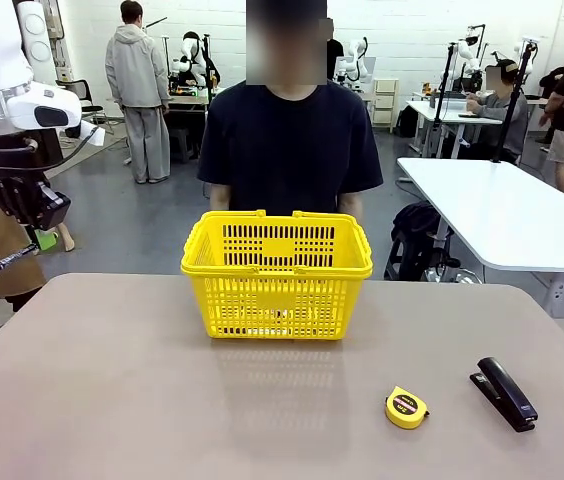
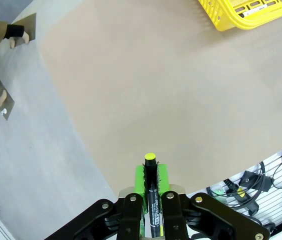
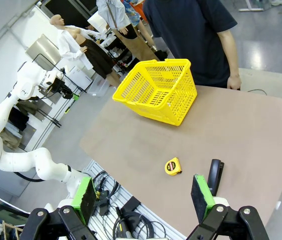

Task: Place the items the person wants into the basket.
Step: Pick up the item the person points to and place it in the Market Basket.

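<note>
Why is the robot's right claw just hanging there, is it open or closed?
Open. In the right wrist view its two green-padded fingers stand wide apart with nothing between them, above the table near the stapler.

The front camera sits well above the table on the robot's side and looks slantwise down across the beige table [image 1: 112, 400] at the bright yellow slotted plastic basket [image 1: 277, 285] and the person in a dark short-sleeved T-shirt [image 1: 292, 140] standing close behind it. The left wrist camera looks steeply down from above the table's near left edge, sharing only a corner of the basket [image 2: 241, 12]. The right wrist camera looks from high and far back, slantwise across the whole table, sharing basket [image 3: 158, 90], person [image 3: 201, 35], round yellow tape measure [image 3: 172, 166] and black stapler [image 3: 214, 175] with the front view.
</note>
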`<state>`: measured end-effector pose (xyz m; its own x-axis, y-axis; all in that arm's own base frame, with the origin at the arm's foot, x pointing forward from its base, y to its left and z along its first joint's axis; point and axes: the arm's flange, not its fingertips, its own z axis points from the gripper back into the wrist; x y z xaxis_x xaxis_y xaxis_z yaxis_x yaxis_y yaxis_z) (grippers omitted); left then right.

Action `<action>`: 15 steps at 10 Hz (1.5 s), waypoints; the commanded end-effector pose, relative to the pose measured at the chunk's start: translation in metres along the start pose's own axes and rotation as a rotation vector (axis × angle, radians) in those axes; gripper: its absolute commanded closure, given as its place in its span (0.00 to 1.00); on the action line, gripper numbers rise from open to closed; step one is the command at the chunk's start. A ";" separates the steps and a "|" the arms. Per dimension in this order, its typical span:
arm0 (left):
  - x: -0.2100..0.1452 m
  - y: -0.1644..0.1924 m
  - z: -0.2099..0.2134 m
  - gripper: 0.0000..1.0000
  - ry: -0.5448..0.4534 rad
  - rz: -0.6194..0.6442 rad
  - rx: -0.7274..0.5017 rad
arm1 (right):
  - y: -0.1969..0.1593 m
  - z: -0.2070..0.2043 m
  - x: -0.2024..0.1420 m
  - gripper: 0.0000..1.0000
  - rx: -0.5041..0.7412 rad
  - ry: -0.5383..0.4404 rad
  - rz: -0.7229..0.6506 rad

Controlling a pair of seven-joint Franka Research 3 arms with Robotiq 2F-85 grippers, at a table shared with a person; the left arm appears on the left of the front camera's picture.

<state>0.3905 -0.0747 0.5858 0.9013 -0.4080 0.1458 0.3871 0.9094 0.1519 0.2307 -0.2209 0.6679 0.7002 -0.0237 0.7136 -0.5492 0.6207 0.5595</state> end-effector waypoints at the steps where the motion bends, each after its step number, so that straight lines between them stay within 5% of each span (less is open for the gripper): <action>1: 0.001 0.000 0.002 1.00 -0.014 -0.007 0.003 | 0.001 0.000 0.002 0.00 0.023 -0.020 0.016; 2: 0.001 0.000 0.002 1.00 -0.014 -0.007 0.003 | 0.001 0.000 0.002 0.00 0.023 -0.020 0.016; 3: 0.000 0.000 0.000 0.89 0.000 0.000 0.000 | 0.001 0.000 0.002 0.00 0.023 -0.020 0.016; 5: 0.050 -0.073 0.039 0.89 -0.060 -0.166 0.097 | 0.001 0.000 0.002 0.00 0.023 -0.020 0.016; 6: 0.136 -0.174 0.070 0.89 -0.121 -0.442 0.083 | 0.001 0.000 0.002 0.00 0.023 -0.020 0.016; 11: 0.202 -0.249 0.047 0.89 -0.123 -0.611 0.080 | 0.001 0.000 0.002 0.00 0.023 -0.020 0.016; 15: 0.233 -0.242 0.009 0.89 -0.105 -0.827 -0.011 | 0.001 0.000 0.002 0.00 0.023 -0.020 0.016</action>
<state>0.5002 -0.3959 0.5912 0.3448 -0.9355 0.0771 0.8950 0.3524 0.2734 0.2302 -0.2211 0.6682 0.6996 -0.0250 0.7141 -0.5488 0.6213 0.5594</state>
